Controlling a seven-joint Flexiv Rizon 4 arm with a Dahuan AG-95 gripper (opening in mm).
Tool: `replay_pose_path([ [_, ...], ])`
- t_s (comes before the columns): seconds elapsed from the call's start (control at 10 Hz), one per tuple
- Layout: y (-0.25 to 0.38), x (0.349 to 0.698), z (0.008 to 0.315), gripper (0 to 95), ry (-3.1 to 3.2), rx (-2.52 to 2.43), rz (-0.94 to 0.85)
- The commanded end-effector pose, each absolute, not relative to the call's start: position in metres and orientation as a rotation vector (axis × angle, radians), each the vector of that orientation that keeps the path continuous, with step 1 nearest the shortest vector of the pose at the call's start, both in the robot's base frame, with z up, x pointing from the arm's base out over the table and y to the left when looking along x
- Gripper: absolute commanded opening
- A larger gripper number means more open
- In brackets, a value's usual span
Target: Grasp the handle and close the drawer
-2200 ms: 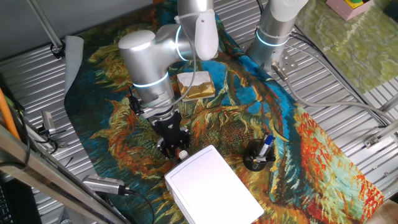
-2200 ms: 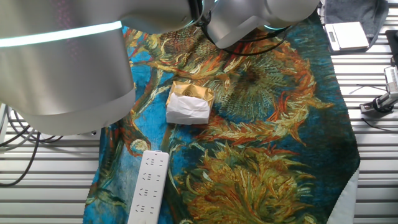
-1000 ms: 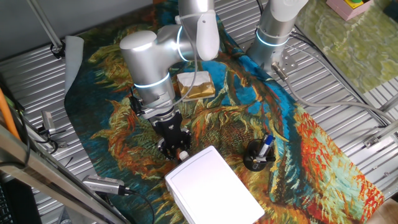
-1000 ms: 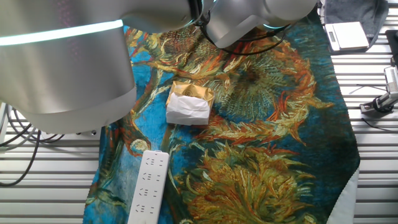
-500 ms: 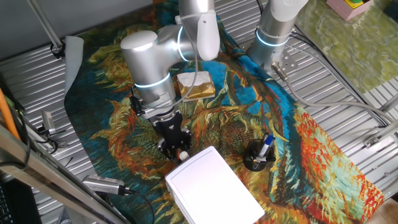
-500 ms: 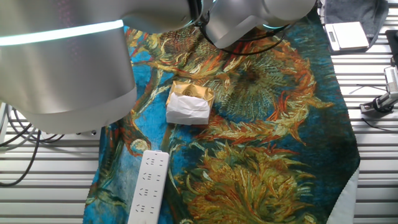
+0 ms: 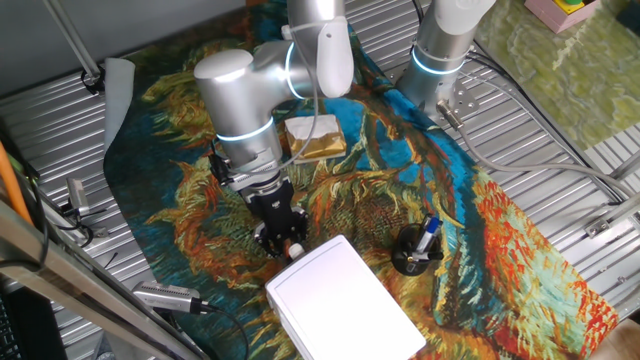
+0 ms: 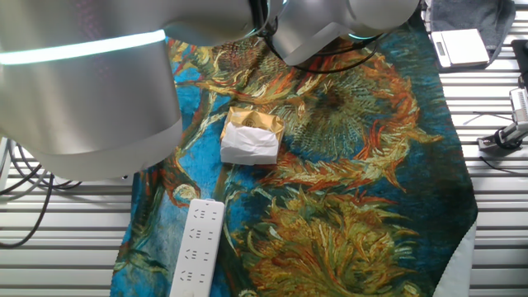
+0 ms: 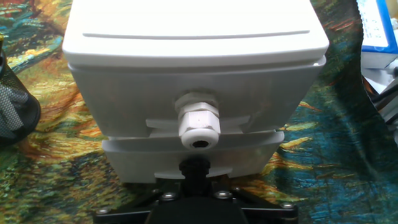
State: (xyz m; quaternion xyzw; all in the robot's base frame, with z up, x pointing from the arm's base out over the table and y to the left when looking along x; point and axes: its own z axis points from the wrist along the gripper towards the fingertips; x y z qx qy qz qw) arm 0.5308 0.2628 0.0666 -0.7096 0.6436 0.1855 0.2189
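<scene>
Holding still at the handle [image 9: 199, 129], a whitish knob centred on the drawer [image 9: 193, 99] front of the white box [image 7: 345, 300], gripper [image 7: 283, 238] just beside it, finger spread undeterminable; next, likely pinch and push in.

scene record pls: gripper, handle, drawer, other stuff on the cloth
gripper: low at the white box's front edge; jaw state not visible
handle: round whitish knob, centred in hand view, facing the camera
drawer: front panel looks nearly flush under the lid; closure cannot be confirmed
crinkled gold-and-white packet: behind the arm, apart from the box
black mesh cup: beside the box, pen inside
power strip: on the cloth edge
</scene>
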Motion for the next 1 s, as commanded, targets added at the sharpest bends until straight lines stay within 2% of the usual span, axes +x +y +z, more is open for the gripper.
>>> replay_pose_path([
  [0.1, 0.2677, 0.5309, 0.0599, 0.0, 1.779, -1.966, 0.517],
  [1.0, 0.27, 0.5312, 0.0611, 0.0, 1.769, -1.956, 0.533],
])
